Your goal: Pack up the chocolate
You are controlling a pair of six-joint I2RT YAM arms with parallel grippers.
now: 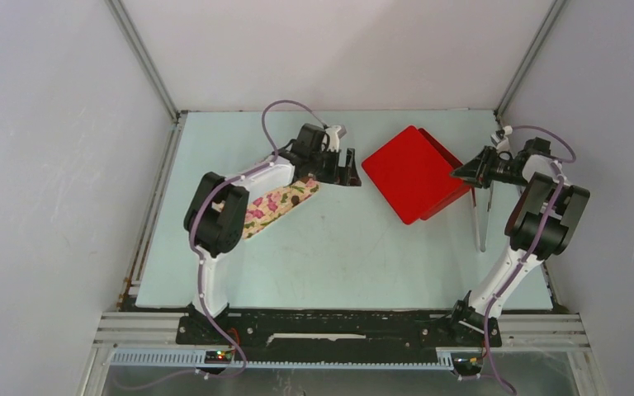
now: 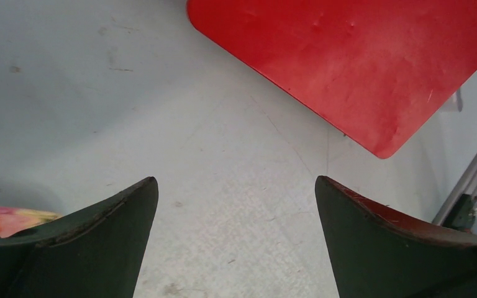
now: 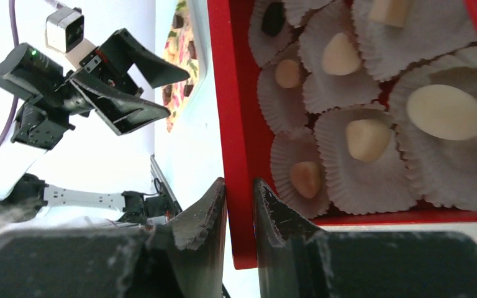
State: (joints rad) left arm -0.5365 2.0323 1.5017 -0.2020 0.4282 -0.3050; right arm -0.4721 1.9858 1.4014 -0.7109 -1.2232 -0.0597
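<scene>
Chocolates [image 3: 338, 54] sit in the red box [image 3: 230, 93], its lid's edge between the right gripper's [image 3: 239, 186] close-set jaws (gripped or not, unclear); more on the floral tray [image 1: 274, 203] lie eight o'clock from the nearer, wide-spread left gripper [image 1: 352, 169].

The right pincer [image 3: 239, 181] stands at the edge of the lid [image 3: 222, 93], one finger on each side of it. Ahead of this pincer, inside the box, chocolates [image 3: 366, 138] sit singly in paper cups [image 3: 372, 186] packed side by side. The lid [image 1: 409, 172] lies over the box, between the two pincers. The left pincer [image 1: 351, 172] hovers over the desk [image 1: 338, 256], just beside the lid's corner. The tray [image 1: 276, 205] lies behind it, under its arm, with more chocolates on it.
</scene>
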